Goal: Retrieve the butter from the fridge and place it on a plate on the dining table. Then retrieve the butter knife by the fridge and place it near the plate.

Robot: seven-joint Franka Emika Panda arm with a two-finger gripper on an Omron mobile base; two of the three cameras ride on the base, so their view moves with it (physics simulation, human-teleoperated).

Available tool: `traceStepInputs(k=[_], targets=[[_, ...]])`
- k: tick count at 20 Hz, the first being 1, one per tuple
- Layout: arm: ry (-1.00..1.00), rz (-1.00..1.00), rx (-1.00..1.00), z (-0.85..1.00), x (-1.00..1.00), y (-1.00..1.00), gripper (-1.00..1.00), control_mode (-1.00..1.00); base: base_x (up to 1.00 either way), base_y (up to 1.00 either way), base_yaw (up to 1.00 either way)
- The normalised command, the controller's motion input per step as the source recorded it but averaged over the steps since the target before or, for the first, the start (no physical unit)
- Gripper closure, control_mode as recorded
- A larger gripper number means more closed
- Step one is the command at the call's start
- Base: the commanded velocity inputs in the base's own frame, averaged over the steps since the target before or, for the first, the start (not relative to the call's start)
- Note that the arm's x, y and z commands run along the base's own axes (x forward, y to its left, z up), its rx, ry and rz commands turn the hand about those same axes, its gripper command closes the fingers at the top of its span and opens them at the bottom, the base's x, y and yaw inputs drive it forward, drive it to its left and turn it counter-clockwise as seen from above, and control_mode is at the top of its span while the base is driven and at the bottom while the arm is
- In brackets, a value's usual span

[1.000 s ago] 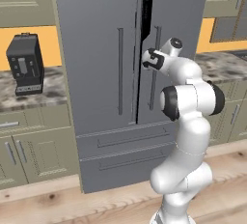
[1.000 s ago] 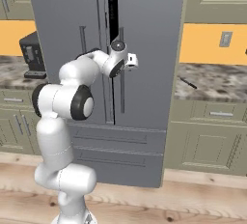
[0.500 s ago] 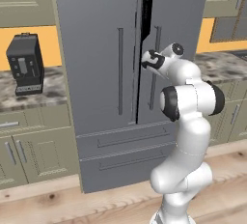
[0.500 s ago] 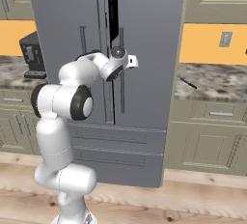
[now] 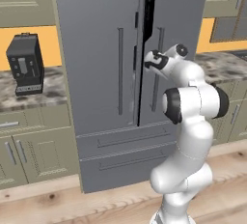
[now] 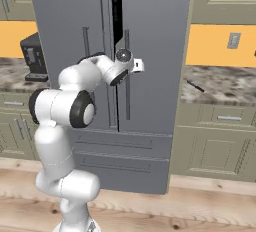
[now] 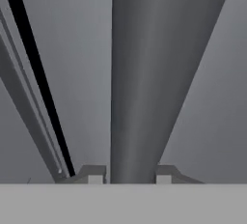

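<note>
Nearest the camera, the gripper (image 7: 129, 177) was seen with its 2 jaws set either side of the right door's bar handle (image 7: 144, 73), the bar running up between them. The jaws looked close to that bar, not pinching it, with a small gap visible in the hand view. From the base views, the arm was seen reaching up from the floor to the handle (image 5: 157, 73) at about chest height of the fridge (image 5: 96, 73).

Behind the hand, the fridge doors were parted by a narrow dark slit (image 6: 116, 6) at the top, so the right door was judged barely ajar and not yet swung wide. No butter could be made out through the slit; it was judged to be inside, hidden by the doors.

Farther off, a slim dark item lay on the worktop (image 6: 220, 88) to the right of the fridge; it was taken to be the knife (image 6: 195, 86), untouched. A black coffee machine (image 5: 25, 63) stood on the worktop at the left.

The task was judged to be at its first step. Left to do: door pulled open, butter taken out and set on the plate, knife fetched and laid near the plate.
</note>
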Motion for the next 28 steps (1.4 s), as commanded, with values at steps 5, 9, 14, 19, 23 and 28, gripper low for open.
traceStepInputs(k=[5, 9, 14, 19, 23, 28], targets=[[0.01, 0.0, 0.1, 0.27, -0.99, -0.24, 1.0, -1.0, 0.0, 0.0, 0.0], [0.05, 0.0, 0.16, 0.37, -1.0, -0.41, 1.0, -1.0, 0.0, 0.0, 0.0], [0.02, 0.0, 0.22, 0.2, -0.96, -0.61, 1.0, -1.0, 0.0, 0.0, 0.0], [0.0, 0.0, 0.06, 0.01, -0.42, -0.34, 1.0, -1.0, 0.0, 0.0, 0.0], [0.0, 0.0, 0.0, 0.01, -0.24, -0.03, -1.0, -1.0, 0.0, 0.0, 0.0], [0.0, -0.09, 0.0, 0.15, -0.59, 0.0, -1.0, -1.0, 0.0, 0.0, 0.0]])
